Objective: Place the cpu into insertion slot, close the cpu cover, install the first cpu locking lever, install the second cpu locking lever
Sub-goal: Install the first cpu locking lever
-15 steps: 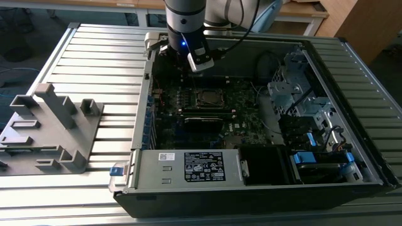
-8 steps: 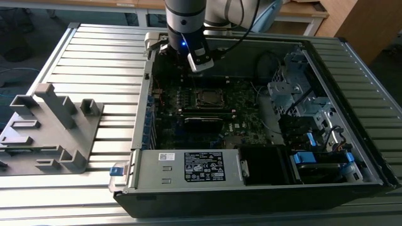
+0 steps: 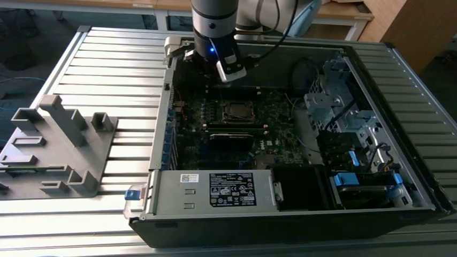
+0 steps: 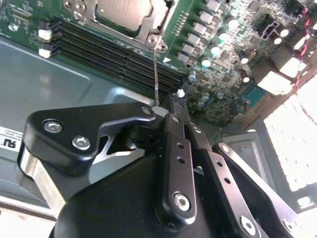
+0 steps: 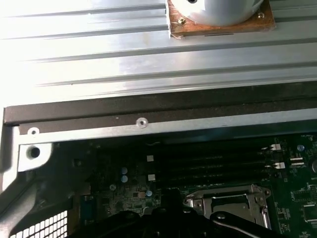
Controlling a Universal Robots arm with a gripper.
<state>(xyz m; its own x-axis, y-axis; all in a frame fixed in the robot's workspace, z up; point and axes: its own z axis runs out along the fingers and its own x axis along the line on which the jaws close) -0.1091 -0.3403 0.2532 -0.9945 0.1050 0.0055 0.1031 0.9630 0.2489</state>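
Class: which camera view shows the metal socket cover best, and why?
The exterior view: the cover sits whole inside the case. Both wrist views come closer but cut it off at the picture's edge.

Arm: silver-grey cylindrical arm tube [image 3: 212,13], smooth finish.
Wrist: black round wrist housing [image 3: 212,49] carrying 1 small blue light.
Fitting: pale grey camera block [image 3: 230,70] fixed beneath the housing.
Wiring: thin black cables [image 3: 275,27], looped.
End tool: matte black gripper [image 4: 166,111] of flat link plates; silver socket-head screws [image 4: 80,143], 2 on one rounded plate.
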